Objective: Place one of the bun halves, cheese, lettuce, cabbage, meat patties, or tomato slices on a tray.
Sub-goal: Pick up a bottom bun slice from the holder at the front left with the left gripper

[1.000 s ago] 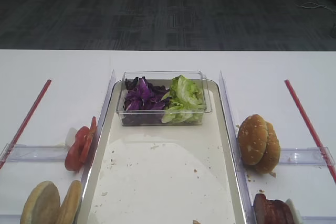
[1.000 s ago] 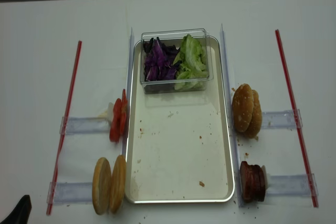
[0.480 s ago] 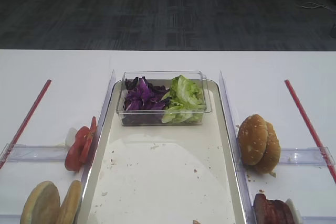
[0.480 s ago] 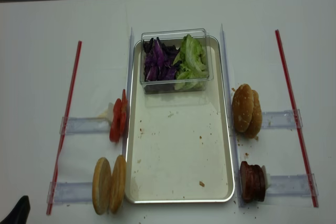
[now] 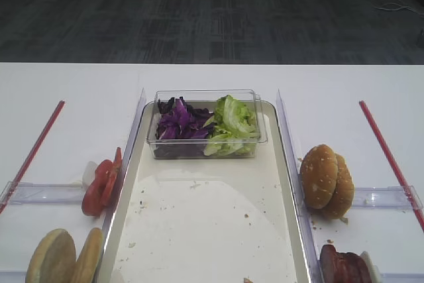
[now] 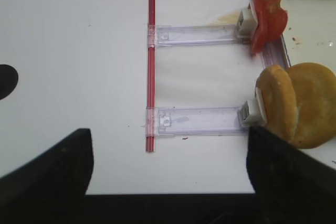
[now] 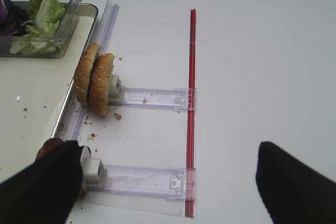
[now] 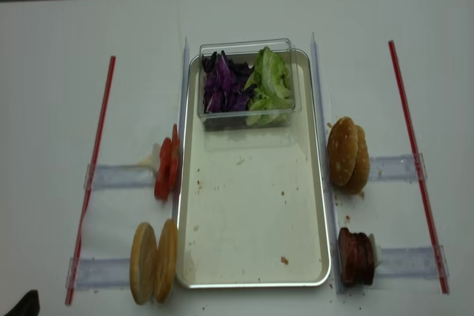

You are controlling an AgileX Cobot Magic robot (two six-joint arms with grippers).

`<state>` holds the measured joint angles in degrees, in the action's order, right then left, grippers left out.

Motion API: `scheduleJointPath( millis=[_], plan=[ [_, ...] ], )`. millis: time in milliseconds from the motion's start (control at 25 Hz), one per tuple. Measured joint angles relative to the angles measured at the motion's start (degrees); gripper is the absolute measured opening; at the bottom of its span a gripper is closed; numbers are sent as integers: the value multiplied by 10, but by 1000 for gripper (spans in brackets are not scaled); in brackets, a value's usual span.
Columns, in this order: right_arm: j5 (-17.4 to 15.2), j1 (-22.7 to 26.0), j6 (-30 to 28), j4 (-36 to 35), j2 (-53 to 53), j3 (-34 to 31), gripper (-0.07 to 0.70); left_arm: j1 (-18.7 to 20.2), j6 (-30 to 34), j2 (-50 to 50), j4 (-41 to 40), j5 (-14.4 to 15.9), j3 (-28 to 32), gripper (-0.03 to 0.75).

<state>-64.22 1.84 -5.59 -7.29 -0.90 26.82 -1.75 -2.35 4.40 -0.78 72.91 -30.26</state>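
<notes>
1. Far left on the white surface (image 8: 44, 109), a red strip (image 8: 92, 172) runs from the far side toward the near edge; two clear plastic rails (image 8: 118, 177) lie across it, pointing at the tray.
2. The left gripper (image 6: 168, 182) hangs over the near-left corner; its dark fingers (image 6: 47, 174) stand wide apart with nothing between them. Only a dark tip shows in the realsense view.
3. The tomato slices (image 8: 167, 172) stand on edge at the inner end of the farther left rail, faces turned left and right, just beside the tray's left wall.
4. The bun halves (image 8: 154, 259) stand on edge at the nearer left rail, two together, flat faces turned sideways, long axis running near to far, touching the tray's outer edge.
5. The tray (image 8: 255, 275) lies in the middle, long axis near to far; its floor carries only crumbs in the near part.
6. A clear tub (image 8: 248, 48) sits in the tray's far end, with cabbage (image 8: 222, 90) in its left half and lettuce (image 8: 270, 83) in its right.
7. Right of the tray, two sesame buns (image 8: 348, 155) stand on edge at the farther right rail.
8. The meat patties (image 8: 357, 257) stand on edge at the nearer right rail, just beside the tray's right corner.
9. The right gripper (image 7: 168, 187) hovers near the patties, its fingers (image 7: 44, 187) spread wide and empty.
</notes>
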Motion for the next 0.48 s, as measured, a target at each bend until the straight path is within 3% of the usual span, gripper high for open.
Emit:
scheduleJointPath(
  millis=[480],
  plan=[
    [0, 0, 0, 0, 0, 0, 661, 0, -32, 59, 0, 1, -16, 499]
  ],
)
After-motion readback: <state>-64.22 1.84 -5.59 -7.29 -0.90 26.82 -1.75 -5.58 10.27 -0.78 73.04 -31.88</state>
